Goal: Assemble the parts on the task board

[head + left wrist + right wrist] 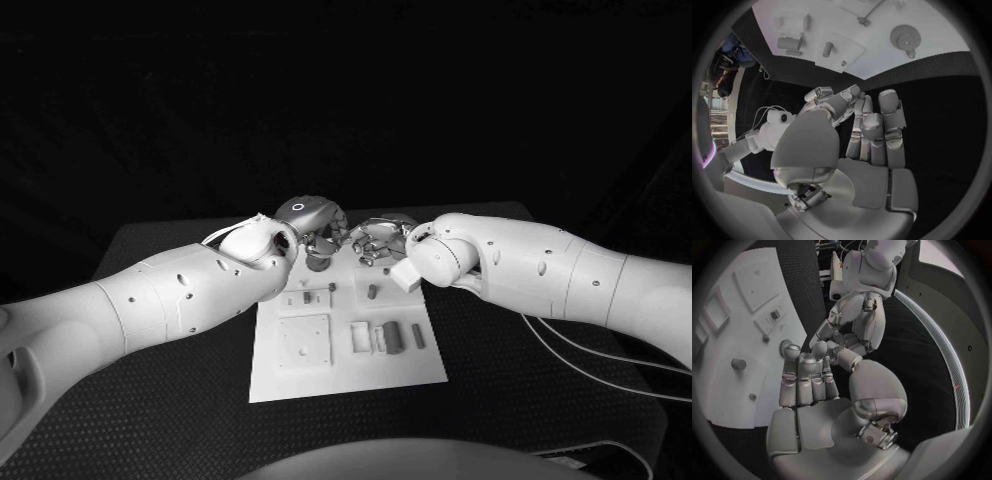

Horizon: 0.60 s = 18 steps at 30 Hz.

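Both hands meet over the far end of the task board, which lies mid-bench. Left hand at approx 11 o'clock of the board, right hand at approx 1 o'clock, fingertips near each other. In the wrist views each hand's fingers are bent, side by side, w/ nothing held; they look mostly closed and empty. Grey parts lie on the board's near half at 5 o'clock; a round knob and small pegs stand on the plate.
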{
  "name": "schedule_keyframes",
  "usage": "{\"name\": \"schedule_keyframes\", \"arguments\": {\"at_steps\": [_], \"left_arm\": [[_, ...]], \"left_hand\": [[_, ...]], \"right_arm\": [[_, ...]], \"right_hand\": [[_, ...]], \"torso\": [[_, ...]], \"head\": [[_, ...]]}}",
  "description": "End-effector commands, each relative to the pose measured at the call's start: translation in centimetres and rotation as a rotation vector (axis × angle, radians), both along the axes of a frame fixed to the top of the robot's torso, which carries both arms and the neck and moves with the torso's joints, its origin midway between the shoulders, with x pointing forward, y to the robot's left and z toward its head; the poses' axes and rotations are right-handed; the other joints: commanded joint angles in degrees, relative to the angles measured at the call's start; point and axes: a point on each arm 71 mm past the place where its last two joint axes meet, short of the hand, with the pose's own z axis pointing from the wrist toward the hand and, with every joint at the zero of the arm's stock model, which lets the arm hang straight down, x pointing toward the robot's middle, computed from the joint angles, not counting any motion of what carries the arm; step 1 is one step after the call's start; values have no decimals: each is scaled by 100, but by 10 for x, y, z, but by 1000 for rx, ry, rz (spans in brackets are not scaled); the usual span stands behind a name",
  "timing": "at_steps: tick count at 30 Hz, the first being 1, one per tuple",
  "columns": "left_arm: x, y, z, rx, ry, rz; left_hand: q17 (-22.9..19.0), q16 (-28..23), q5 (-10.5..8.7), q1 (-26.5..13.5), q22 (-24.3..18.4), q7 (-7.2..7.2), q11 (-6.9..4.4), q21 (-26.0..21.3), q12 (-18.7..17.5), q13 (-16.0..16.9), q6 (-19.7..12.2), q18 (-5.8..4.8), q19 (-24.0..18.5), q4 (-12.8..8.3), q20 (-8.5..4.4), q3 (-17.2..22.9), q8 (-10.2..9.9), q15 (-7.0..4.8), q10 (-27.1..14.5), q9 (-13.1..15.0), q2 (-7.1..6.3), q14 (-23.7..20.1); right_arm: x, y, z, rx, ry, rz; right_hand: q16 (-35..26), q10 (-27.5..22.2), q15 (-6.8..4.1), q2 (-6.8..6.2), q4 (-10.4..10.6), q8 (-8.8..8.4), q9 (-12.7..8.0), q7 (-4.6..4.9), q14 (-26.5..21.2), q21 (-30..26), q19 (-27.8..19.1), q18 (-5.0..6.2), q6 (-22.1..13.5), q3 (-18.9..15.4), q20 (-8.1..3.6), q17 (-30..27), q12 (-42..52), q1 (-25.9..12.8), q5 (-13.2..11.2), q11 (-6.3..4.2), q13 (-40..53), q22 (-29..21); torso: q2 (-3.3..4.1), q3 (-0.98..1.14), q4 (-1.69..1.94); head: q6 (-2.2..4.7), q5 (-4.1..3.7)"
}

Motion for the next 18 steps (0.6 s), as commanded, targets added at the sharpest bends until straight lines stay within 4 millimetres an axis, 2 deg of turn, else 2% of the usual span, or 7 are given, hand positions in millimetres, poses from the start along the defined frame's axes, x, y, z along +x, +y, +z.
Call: {"name": "schedule_keyframes", "arguments": {"at_steps": [1, 12, 18], "left_arm": [[-6, -10, -2, -5, 23, -51], [-6, -11, -1, -10, 26, -56], [-5, -9, -2, -6, 29, -48]], "left_hand": [[-9, -29, -20, 29, 109, 104, 53, -36, -23, 10, 66, 192, 6, -43, -10, -4, -26, -11, 640, -2, -18, 7], [-11, -43, -21, 41, 106, 122, 68, -48, -94, 26, 28, 189, 3, -59, -5, -5, -58, 3, 626, -6, -30, 8], [-11, -48, -17, 57, 105, 125, 71, -52, -118, 34, 26, 190, 4, -61, -3, 8, -63, 6, 631, -5, -9, 9]], "right_arm": [[1, 6, 5, 31, -27, 22], [1, 6, 5, 30, -29, 17], [1, 5, 5, 30, -30, 16]], "right_hand": [[-15, -38, 4, 24, 0, -52, -14, 78, -36, -26, -32, 75, 1, -25, 13, 5, -11, 50, 31, 12, 7, 34], [-18, -68, 70, 54, 1, -216, -97, 164, -55, -34, -52, 75, -222, -34, 25, 10, -13, 90, 33, 87, 9, 42], [-19, -74, 82, 59, 2, -244, -119, 178, -57, -34, -53, 75, -252, -34, 27, 11, -14, 93, 33, 100, 8, 44]], "torso": [[1, 0, -1], [-1, -4, 1], [-2, -4, 2]], "head": [[-1, -3], [1, -11], [2, -14]]}}
